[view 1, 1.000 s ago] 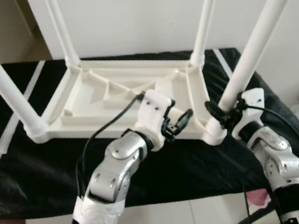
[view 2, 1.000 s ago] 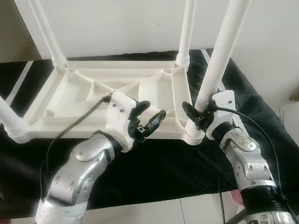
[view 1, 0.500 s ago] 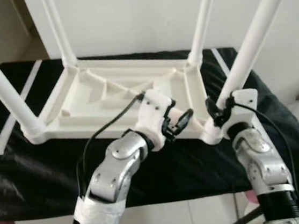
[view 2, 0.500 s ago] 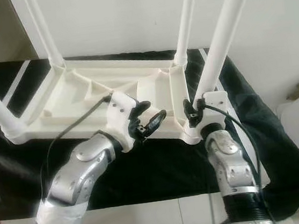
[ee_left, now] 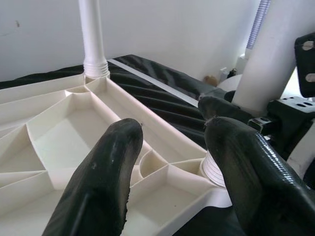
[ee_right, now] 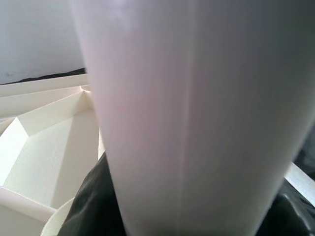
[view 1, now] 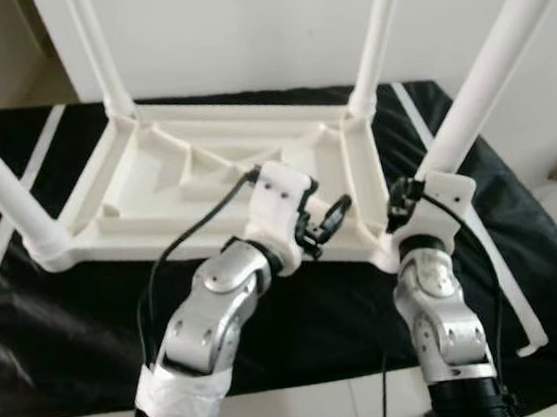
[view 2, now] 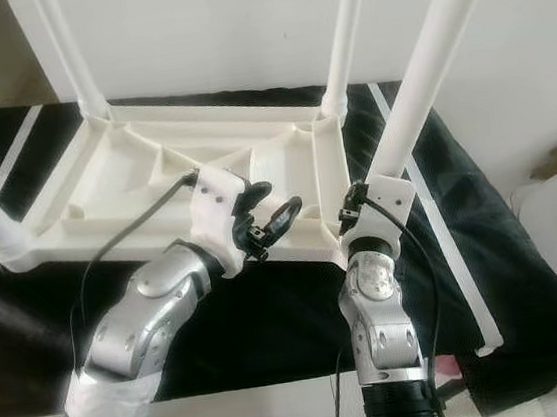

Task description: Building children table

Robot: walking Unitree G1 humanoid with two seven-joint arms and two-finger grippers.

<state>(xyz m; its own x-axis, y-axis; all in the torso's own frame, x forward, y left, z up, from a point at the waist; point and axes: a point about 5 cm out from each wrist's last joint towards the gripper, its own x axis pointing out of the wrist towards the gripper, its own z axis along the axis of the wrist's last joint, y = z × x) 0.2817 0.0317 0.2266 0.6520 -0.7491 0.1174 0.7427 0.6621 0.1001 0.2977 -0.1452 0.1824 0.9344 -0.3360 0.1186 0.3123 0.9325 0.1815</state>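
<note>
Right end effector grips a white leg of the upturned ribbed table; left end effector spread.

Upturned table on counter, legs up; left claw at 6 o'clock edge, right claw w/ 4 o'clock leg.

A plain white wall is filling the upper frame. A black cloth with white stripes is covering the bench across the middle. Pale floor is showing at the lower edge.
</note>
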